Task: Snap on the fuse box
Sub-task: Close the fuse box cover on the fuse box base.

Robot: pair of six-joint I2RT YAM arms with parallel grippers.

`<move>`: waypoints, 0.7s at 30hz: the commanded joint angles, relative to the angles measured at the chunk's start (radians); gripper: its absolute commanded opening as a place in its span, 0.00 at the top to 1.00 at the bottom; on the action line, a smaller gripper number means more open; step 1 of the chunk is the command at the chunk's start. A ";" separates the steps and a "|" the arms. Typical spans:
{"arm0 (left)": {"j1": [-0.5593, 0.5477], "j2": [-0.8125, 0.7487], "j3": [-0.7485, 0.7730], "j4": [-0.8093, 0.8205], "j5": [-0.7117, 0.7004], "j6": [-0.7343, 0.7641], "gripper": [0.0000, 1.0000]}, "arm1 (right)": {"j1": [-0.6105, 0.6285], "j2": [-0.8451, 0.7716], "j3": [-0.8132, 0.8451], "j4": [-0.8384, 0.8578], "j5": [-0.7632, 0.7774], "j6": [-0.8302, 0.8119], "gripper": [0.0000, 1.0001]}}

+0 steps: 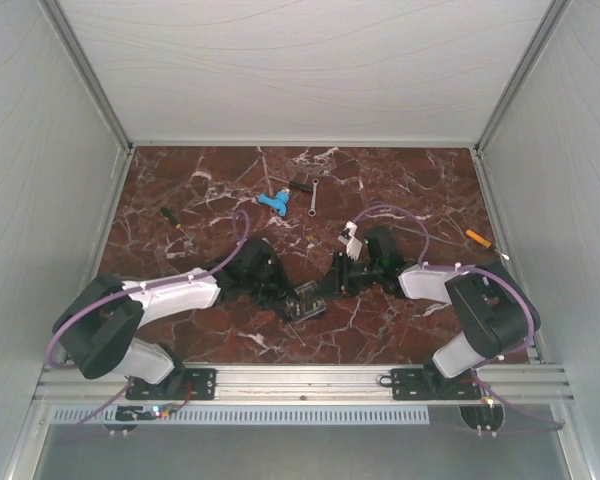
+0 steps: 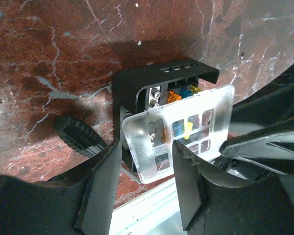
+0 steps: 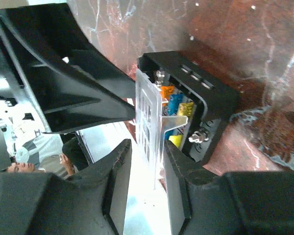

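Observation:
The black fuse box [image 1: 306,303] stands tilted on the marble between both grippers, near the front edge. In the left wrist view its open face [image 2: 137,81] shows orange, blue and yellow fuses, and the clear lid [image 2: 137,132] leans askew over it, not seated. My left gripper [image 2: 147,146] is open, its tips against the box wall and the lid's face, with bare table showing between the fingers. In the right wrist view the lid [image 3: 146,105] is edge-on between the jaws of my right gripper [image 3: 148,146], which is open, with light showing beside the lid. The box [image 3: 215,98] lies just behind it.
A ribbed black tool handle [image 2: 78,134] lies left of the box. Farther back are a blue plastic piece [image 1: 273,203], a small wrench [image 1: 314,195], a screwdriver [image 1: 170,218] at the left and an orange-handled tool [image 1: 477,238] at the right. The metal rail [image 1: 300,380] borders the near edge.

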 commanded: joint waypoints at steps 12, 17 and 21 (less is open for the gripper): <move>-0.009 -0.013 0.061 0.048 0.039 0.023 0.57 | 0.038 -0.032 0.039 -0.008 -0.034 0.027 0.84; -0.009 -0.019 0.093 0.031 0.033 0.036 0.57 | 0.037 -0.086 0.014 0.009 0.005 0.088 0.88; -0.009 -0.009 0.124 0.013 0.023 0.055 0.56 | 0.039 -0.123 -0.019 0.033 0.039 0.139 0.88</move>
